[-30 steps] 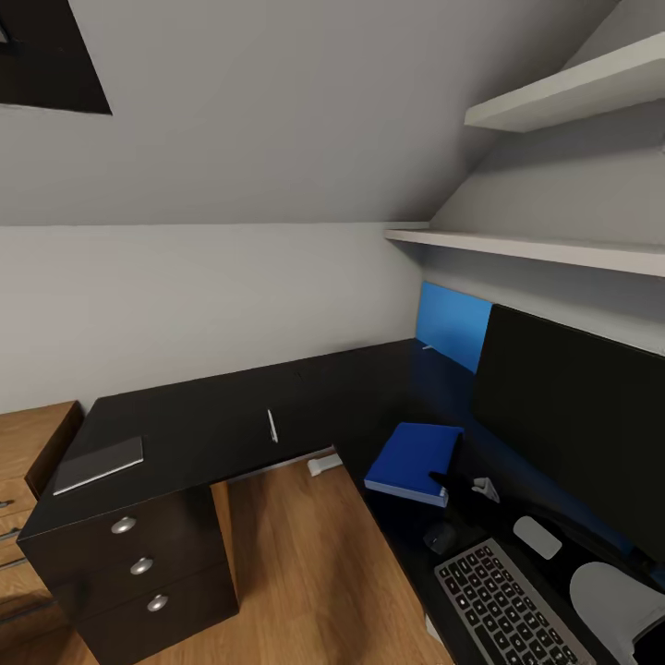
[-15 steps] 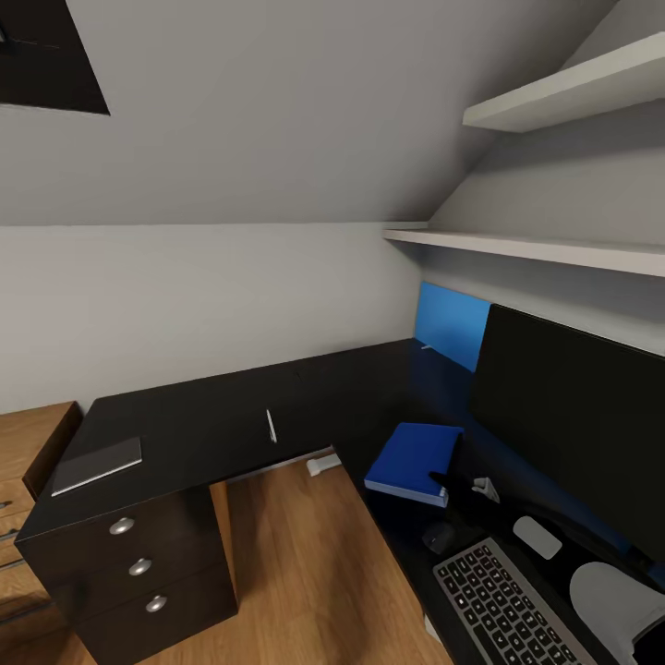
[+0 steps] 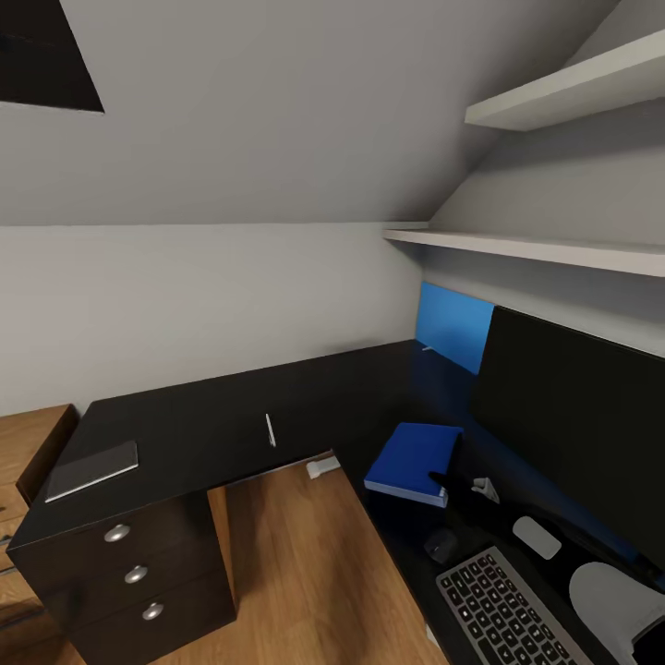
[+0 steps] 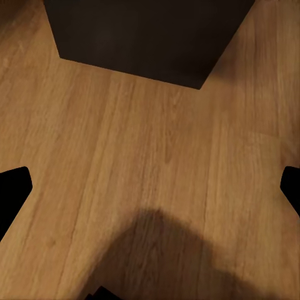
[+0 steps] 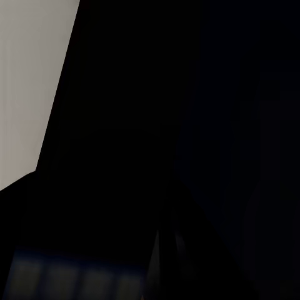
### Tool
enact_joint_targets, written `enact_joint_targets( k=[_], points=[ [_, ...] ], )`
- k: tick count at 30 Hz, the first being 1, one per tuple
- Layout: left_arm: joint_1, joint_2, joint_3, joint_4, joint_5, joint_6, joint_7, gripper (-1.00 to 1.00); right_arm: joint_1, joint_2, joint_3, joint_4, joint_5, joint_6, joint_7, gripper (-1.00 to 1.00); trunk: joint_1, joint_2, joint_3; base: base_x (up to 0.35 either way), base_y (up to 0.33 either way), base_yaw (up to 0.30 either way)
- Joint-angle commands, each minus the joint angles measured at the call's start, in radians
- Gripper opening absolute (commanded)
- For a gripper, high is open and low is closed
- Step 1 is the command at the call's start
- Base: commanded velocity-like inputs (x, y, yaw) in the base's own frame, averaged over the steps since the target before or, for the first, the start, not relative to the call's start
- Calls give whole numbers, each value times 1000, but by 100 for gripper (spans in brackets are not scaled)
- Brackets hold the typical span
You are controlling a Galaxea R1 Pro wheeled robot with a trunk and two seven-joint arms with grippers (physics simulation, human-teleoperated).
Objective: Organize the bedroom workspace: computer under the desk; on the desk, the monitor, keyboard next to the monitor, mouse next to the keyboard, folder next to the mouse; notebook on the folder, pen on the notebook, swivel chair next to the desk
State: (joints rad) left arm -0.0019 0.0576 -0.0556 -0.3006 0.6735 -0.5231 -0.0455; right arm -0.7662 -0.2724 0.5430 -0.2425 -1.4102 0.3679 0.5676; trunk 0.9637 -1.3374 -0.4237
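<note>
While the head camera is looking down over the long L-shaped black-topped counter, the bright blue rectangular folder is held in my right gripper over the counter's right-hand wing, just in front of the wide black-fronted monitor. The flat dark keyboard with grey-black keys is sitting on the counter below the monitor, and the small dark rounded mouse is resting between the keyboard and the folder, just beside the keyboard's far corner. The thin grey rectangular notebook is lying on the left wing above the dark drawers with round silver knobs, well apart from the folder. The thin short white pen is lying on the counter between the notebook and the folder. An upright blue back panel is standing behind the monitor.

In the left wrist view, the left gripper is standing wide apart with nothing between its dark fingertips, facing the light wood floor. The right wrist view is nearly all dark, so I cannot tell how the right gripper is set.
</note>
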Motion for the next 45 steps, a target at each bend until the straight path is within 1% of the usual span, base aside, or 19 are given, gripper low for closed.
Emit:
enact_joint_targets(
  k=[1, 31, 35, 45],
  points=[
    [0, 1, -6, 0, 11, -3, -4, 100, -1, -1, 5, 0, -9, 5, 2, -100, 0, -1, -1, 5, 0, 0],
    [0, 2, -6, -1, 9, -3, -4, 100, -1, 1, 4, 0, -10, 4, 1, -100, 0, -1, -1, 19, 9, 0],
    [0, 2, -6, -2, 10, -3, -4, 100, -1, 1, 3, 0, -10, 5, 0, -100, 15, -29, -14, 0, 0, 0],
    [0, 1, -6, -2, 9, -3, -4, 100, -1, 1, 3, 0, -10, 4, 0, -100, 15, -29, -14, 0, 0, 0]
  ],
)
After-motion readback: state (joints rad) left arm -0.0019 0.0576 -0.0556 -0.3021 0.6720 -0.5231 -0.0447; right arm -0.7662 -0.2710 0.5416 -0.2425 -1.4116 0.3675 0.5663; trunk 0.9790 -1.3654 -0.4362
